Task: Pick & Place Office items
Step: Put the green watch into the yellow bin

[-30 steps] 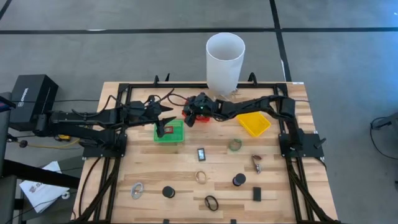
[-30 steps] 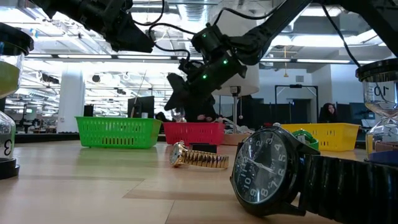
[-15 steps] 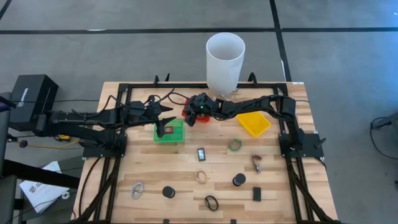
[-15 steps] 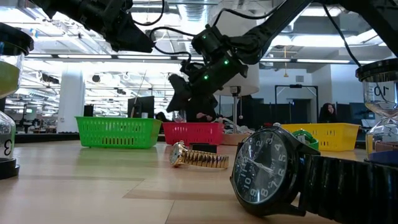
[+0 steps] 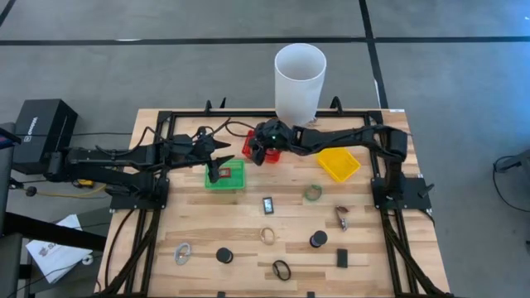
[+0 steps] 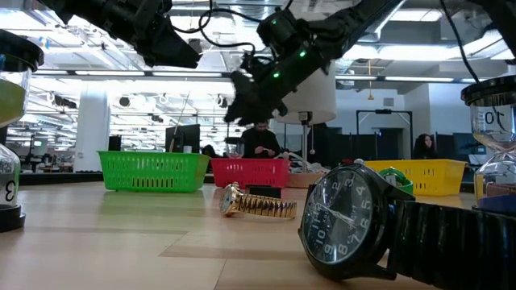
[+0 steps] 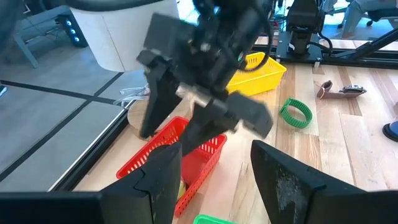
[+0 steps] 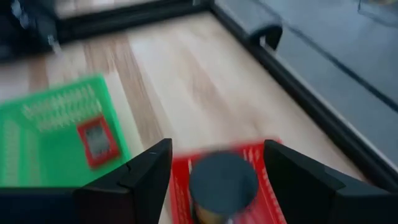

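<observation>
The right pincer [image 5: 263, 151] hangs spread over a red mesh basket [image 8: 261, 168] holding a round black disc [image 8: 222, 180].

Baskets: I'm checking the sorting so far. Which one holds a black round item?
The red basket, under the open right gripper, holds a black disc; the green basket holds a red square piece.

Between the right claw's [image 8: 214, 171] spread fingers, a black disc [image 8: 222, 180] lies in the red basket [image 8: 273, 186] beside the green basket [image 8: 50, 134].
</observation>
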Controlling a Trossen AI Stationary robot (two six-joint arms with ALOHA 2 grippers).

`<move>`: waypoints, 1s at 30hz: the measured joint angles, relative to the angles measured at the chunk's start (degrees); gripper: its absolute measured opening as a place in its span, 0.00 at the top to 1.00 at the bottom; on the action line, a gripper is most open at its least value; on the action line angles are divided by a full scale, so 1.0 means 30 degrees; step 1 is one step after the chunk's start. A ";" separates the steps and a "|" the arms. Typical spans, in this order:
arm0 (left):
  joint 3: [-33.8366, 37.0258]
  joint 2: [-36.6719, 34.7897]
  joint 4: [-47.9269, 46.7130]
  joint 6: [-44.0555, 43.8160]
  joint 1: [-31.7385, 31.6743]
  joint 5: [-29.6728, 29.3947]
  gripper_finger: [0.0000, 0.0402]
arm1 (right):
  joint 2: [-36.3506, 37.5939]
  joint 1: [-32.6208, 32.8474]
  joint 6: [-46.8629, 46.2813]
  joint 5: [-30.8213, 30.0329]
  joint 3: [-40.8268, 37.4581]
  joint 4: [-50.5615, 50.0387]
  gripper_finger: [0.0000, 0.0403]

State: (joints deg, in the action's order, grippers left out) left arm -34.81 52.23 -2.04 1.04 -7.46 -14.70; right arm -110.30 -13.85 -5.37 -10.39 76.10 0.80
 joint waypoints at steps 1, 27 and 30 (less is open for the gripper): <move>0.0000 0.0000 0.0000 -0.0001 0.0000 0.0000 0.54 | 0.0221 0.0000 0.0000 0.0000 -0.0009 -0.0281 0.40; 0.0007 0.0000 0.0022 -0.0007 0.0000 0.0000 0.54 | 0.4751 0.4217 -0.2210 0.0022 -0.0018 -1.7740 0.39; 0.0007 0.0000 0.0029 -0.0011 0.0000 0.0000 0.54 | 0.3964 0.4623 -0.2144 0.0043 0.0006 -1.8294 0.39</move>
State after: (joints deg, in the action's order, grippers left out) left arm -34.79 52.23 -1.96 1.00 -7.46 -14.70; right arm -98.40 0.02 -11.80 -10.26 76.12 -54.09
